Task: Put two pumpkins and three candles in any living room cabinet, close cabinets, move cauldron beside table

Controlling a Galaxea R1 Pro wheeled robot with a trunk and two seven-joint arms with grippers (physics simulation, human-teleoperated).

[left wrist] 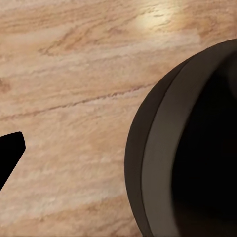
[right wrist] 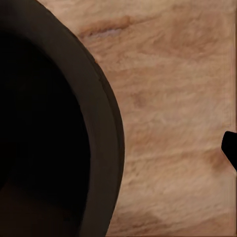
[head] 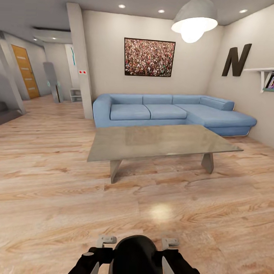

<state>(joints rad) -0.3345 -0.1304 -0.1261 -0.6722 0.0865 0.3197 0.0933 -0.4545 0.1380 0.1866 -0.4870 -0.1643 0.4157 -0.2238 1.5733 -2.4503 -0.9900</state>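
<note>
A living room with a pale wood floor [head: 52,181]. At the bottom centre of the head view, a black round cauldron [head: 136,257] sits between two dark robot arms, one on each side. Whether the fingers are spread or pressed together cannot be told. Both wrist views show the cauldron's dark curved rim [left wrist: 163,163] over the floor. Beyond, in mid-frame, stands a low grey coffee table [head: 160,141], well apart from the cauldron. Behind it is a blue corner sofa [head: 165,112], with a framed picture [head: 149,57] on the wall above.
</note>
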